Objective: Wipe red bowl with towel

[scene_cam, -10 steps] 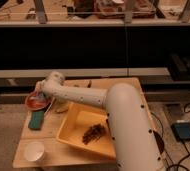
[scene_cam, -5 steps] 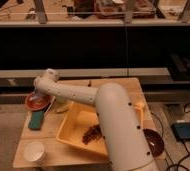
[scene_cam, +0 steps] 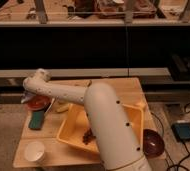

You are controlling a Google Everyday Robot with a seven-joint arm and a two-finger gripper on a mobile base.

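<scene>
The red bowl (scene_cam: 38, 104) sits at the table's left edge, partly covered by my arm. My gripper (scene_cam: 28, 96) is at the end of the white arm, right over the bowl's left rim. A pale bluish cloth, probably the towel (scene_cam: 24, 98), shows at the gripper against the bowl. The wrist hides most of the gripper.
A teal sponge-like block (scene_cam: 36, 120) lies just in front of the bowl. A white cup (scene_cam: 35, 150) stands at the front left. A yellow tray (scene_cam: 74, 131) with brown food fills the middle. A dark bowl (scene_cam: 152, 142) sits at the front right. A yellow item (scene_cam: 63, 107) lies beside the bowl.
The arm has swung so its large forearm now covers more of the tray. The gripper end has shifted slightly left and stays at the red bowl.
</scene>
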